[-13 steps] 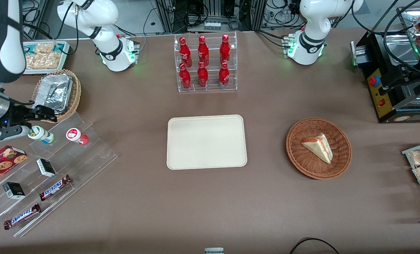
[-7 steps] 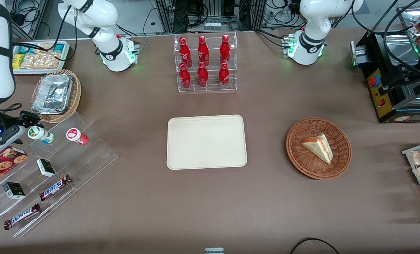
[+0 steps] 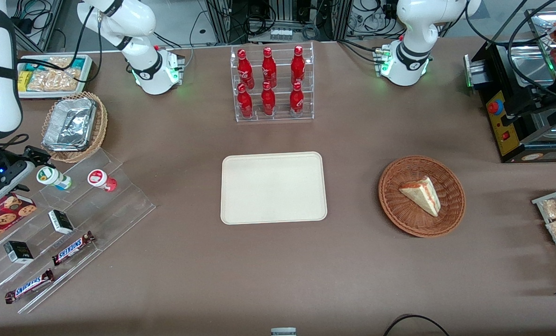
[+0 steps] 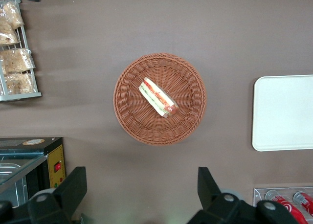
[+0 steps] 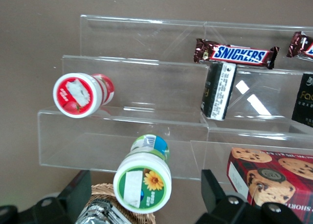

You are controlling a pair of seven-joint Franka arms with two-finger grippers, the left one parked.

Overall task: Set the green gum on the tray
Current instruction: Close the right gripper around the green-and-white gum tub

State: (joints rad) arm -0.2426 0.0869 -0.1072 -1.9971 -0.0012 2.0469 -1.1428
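The green gum is seen upright on the top step of a clear acrylic stepped rack at the working arm's end of the table, with the red-labelled gum bottle near it on the next step down. In the right wrist view the green gum shows a white lid with a sunflower mark, and it stands between the two dark fingers, which are spread apart and not touching it. The gripper is held just beside the bottle, close to the wicker basket holding a foil tray. On the lower steps of the rack, Snickers bars and small black boxes are laid. A cookie box lies beside the rack. The cream tray lies bare at the middle of the table, well apart from the green gum.
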